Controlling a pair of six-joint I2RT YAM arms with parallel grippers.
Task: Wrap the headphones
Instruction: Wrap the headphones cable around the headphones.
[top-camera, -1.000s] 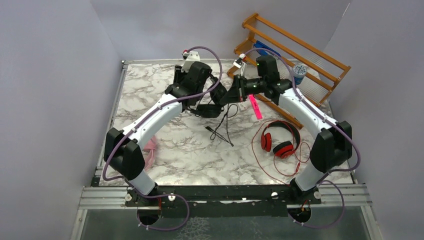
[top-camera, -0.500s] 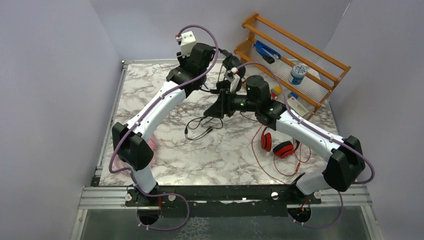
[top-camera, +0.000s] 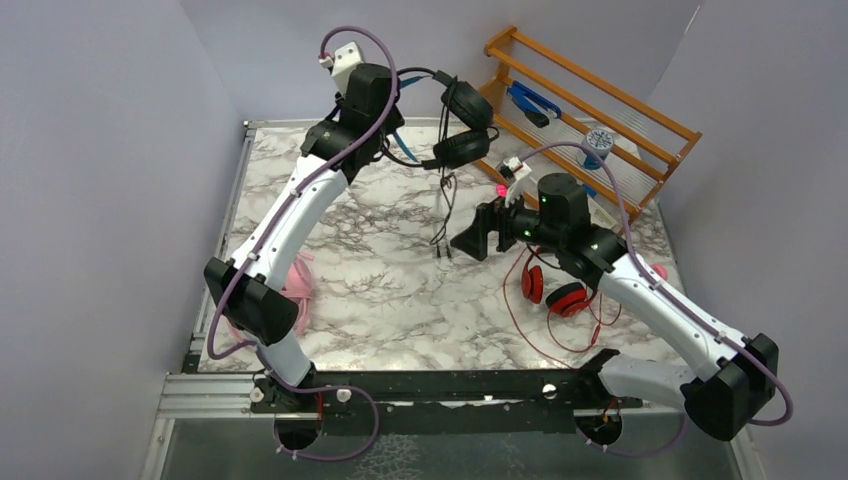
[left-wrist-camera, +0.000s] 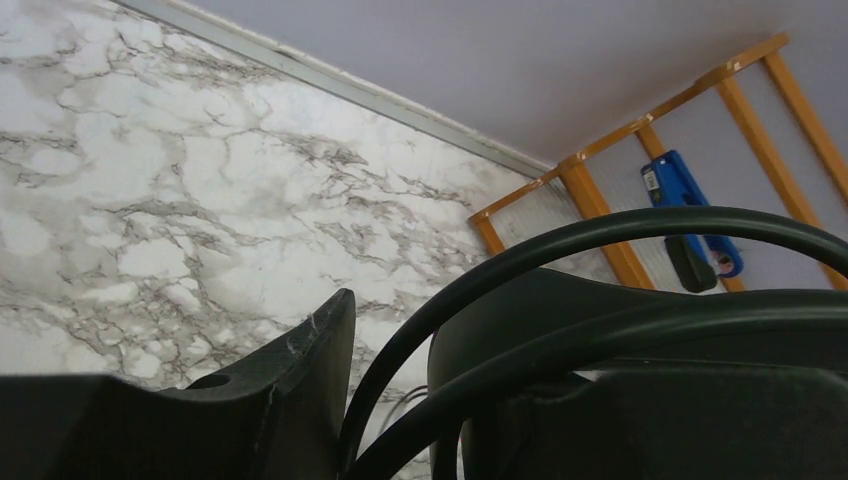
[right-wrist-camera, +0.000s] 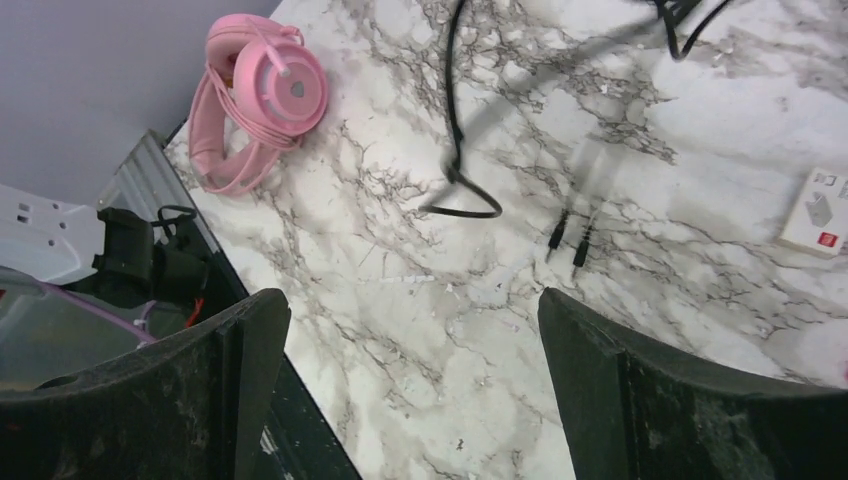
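Holding the black headphones (top-camera: 462, 125) high over the far side of the bench (top-camera: 380, 310), in the upper middle of the top view, my left fingers (left-wrist-camera: 300, 390) are clamped on the headband. Its dark arc crosses the left wrist view. My right fingers (top-camera: 476, 237) stand wide apart with nothing between them, well above the bench at frame centre, near the hanging cable (top-camera: 443, 205). I judge the step in hand to be catching that cable so it can be wound round the headset. To do it well, I should keep the headset raised and steady so the strand hangs straight. Then I bring my right fingers in from the side until the strand lies between them. I should close well above the plugs (right-wrist-camera: 570, 240), which hang above the marble. A grip too near the end leaves slack that may snag, and so thin a strand could slip from a loose pinch.

My left arm half covers the pink headphones (right-wrist-camera: 265, 95) at the left of the top view, though the right wrist view shows them whole at its upper left. The red headphones (top-camera: 556, 290) lie right of centre, with part of their looping red cable running under my right arm. Where my left fingers meet the band is cut off at the bottom of the left wrist view. The black cable blurs at the top of the right wrist view, and a small white item is cropped at that view's right edge.
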